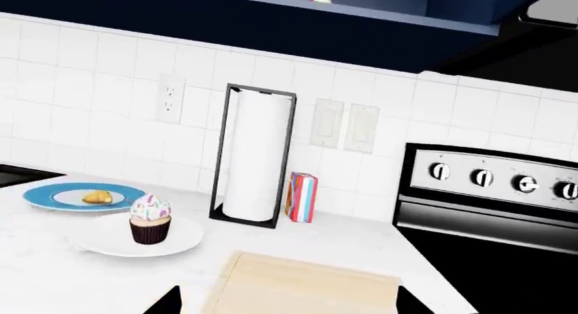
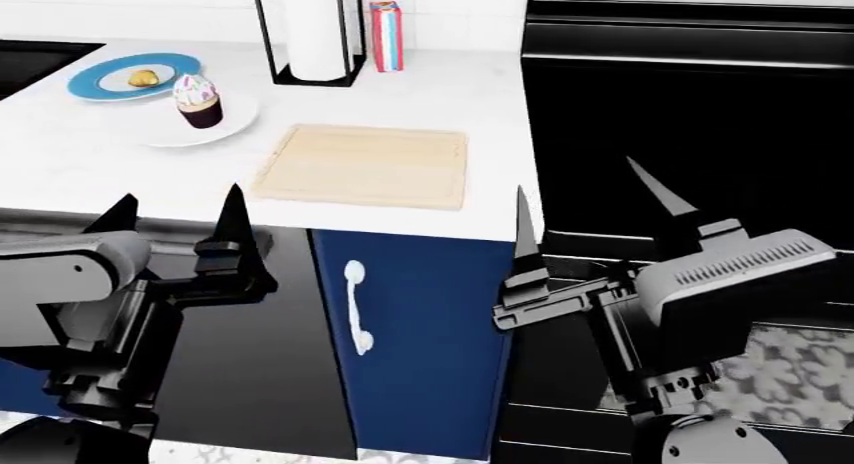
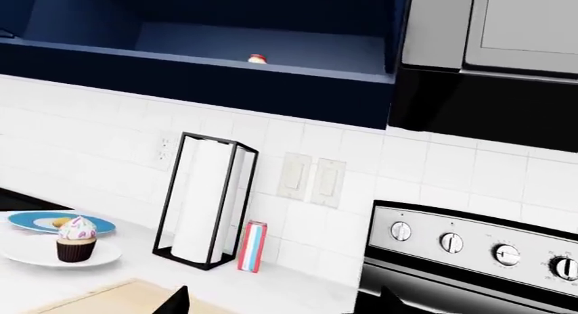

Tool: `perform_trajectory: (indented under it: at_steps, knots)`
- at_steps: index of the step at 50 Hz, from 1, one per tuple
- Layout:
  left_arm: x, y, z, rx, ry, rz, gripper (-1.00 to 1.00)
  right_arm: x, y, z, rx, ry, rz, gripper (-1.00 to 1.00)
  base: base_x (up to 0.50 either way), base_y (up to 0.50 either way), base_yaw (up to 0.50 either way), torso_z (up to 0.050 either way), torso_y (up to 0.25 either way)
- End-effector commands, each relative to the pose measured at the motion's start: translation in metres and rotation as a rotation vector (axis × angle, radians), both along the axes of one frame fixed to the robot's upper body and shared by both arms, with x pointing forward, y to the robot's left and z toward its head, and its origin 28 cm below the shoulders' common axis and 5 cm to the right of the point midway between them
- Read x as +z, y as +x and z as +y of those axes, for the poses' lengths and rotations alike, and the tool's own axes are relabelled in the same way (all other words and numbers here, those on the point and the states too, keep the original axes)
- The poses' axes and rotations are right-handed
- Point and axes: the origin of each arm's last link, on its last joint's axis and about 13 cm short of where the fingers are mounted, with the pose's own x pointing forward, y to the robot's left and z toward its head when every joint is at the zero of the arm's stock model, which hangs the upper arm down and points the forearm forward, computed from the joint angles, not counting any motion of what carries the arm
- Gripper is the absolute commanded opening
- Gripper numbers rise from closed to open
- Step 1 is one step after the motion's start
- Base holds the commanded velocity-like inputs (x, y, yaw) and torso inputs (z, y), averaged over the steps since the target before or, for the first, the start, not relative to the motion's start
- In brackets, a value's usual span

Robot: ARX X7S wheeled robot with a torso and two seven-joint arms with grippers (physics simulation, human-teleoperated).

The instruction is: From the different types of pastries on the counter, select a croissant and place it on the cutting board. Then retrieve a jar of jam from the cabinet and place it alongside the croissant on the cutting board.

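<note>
Croissant (image 2: 143,78) on blue plate (image 2: 96,84), far-left of bench (image 2: 80,154). Cupcake (image 2: 199,102) on white plate (image 2: 247,122) just beside it. Cutting board (image 2: 360,164) bare, near bench front edge. Jam jar (image 3: 257,58) up in open cabinet (image 3: 271,47) above paper towel holder (image 2: 312,34); striped carton (image 2: 384,36) beside holder. Left pincer (image 2: 174,224) and right pincer (image 2: 587,199) both spread wide, holding nothing, below bench edge.

L gripper (image 2: 174,216) open, R gripper (image 2: 587,209) open, both arms low, fingers up
</note>
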Motion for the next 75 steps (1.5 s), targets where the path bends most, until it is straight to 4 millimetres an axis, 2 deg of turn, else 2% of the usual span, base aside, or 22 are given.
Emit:
perform_trajectory:
  at_steps: [1, 21, 35, 50, 59, 75]
  knots:
    - [0.001, -0.001, 0.000, -0.002, -0.001, -0.013, 1.00, 0.001, 0.000, 0.000, -0.004, -0.007, -0.016, 1.00, -0.05, 0.50, 0.00, 0.000, 0.000]
    - [0.008, -0.002, 0.002, 0.007, 0.006, -0.027, 1.00, 0.006, 0.001, -0.001, -0.007, 0.002, -0.029, 1.00, 0.01, 0.50, 0.00, 0.000, 0.000]
    - [0.025, -0.004, 0.004, 0.007, 0.019, -0.054, 1.00, 0.024, 0.001, -0.002, 0.011, -0.012, -0.031, 1.00, 0.24, 0.47, 0.00, 0.000, 0.000]
    - [0.035, -0.007, 0.004, 0.006, 0.013, -0.074, 1.00, 0.042, -0.001, -0.006, 0.022, 0.026, -0.059, 1.00, 0.26, 0.49, 0.00, 0.000, 0.000]
    - [0.041, -0.008, 0.005, 0.010, 0.021, -0.083, 1.00, 0.051, -0.003, -0.011, 0.028, 0.084, -0.058, 1.00, 0.16, 0.01, -0.33, 0.000, 0.000]
    - [0.053, -0.006, 0.005, 0.014, 0.055, -0.083, 1.00, 0.057, -0.007, -0.021, 0.020, 0.041, -0.043, 1.00, 0.07, 0.00, -0.50, 0.000, 0.000]
